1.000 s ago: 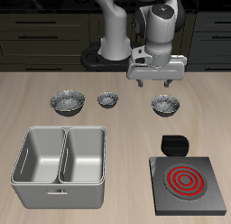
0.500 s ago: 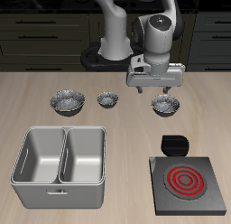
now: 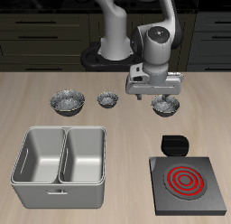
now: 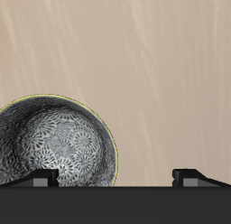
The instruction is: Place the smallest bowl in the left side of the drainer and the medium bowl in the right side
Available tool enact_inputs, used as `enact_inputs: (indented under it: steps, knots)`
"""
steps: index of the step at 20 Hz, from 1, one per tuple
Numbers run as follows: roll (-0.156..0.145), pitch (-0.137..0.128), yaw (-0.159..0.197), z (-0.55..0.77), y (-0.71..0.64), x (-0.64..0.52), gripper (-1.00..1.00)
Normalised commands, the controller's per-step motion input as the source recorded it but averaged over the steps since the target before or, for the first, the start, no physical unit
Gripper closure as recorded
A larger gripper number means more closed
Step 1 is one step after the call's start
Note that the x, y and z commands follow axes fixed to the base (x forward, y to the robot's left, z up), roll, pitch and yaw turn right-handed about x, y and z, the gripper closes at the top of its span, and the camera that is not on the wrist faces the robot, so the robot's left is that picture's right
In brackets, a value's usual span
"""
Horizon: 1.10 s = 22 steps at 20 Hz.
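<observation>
While the stove (image 3: 187,183) with its red coil sits nearest the front edge of the bench (image 3: 126,137), the drainer (image 3: 61,156) lies beside it across a stretch of bare wood, a light grey basin split by a divider into two deep compartments, both holding nothing. A small black block (image 3: 172,143) rests just behind the stove.

Farther back, three speckled metal bowls stand in a row, well apart from the drainer. The largest bowl (image 3: 65,101) is at one end, almost straight behind the drainer. The smallest bowl (image 3: 108,99) is in the middle of the row, upright on the wood. The medium bowl (image 3: 166,106) is at the other end, roughly behind the stove, and is partly covered in the exterior view by the hand (image 3: 153,98), which hangs low right at it.

The hand's two fingers are spread apart and grip nothing. In the wrist view the fingertips (image 4: 42,179) appear as dark tabs, with the medium bowl (image 4: 56,142) showing its patterned inside near one of them and off to one side of the gap, not centred between them. Whether a finger touches the rim cannot be told.

Behind the row, the arm's white base (image 3: 115,33) rises at the back of the bench, in front of dark cabinets (image 3: 41,33).
</observation>
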Motion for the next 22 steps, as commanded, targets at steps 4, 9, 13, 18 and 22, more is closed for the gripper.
enact_inputs:
  steps: [4, 9, 13, 18, 22]
  knots:
    - [0.023, 0.037, 0.003, -0.25, 0.03, -0.08, -1.00]
    - [0.015, 0.068, -0.030, -0.42, -0.13, 0.03, -1.00]
    - [0.010, 0.029, -0.010, -0.22, -0.08, 0.01, 1.00]
    - [0.024, 0.002, -0.011, -0.06, -0.02, -0.08, 1.00]
    - [0.026, -0.020, -0.005, 0.11, 0.03, -0.05, 1.00]
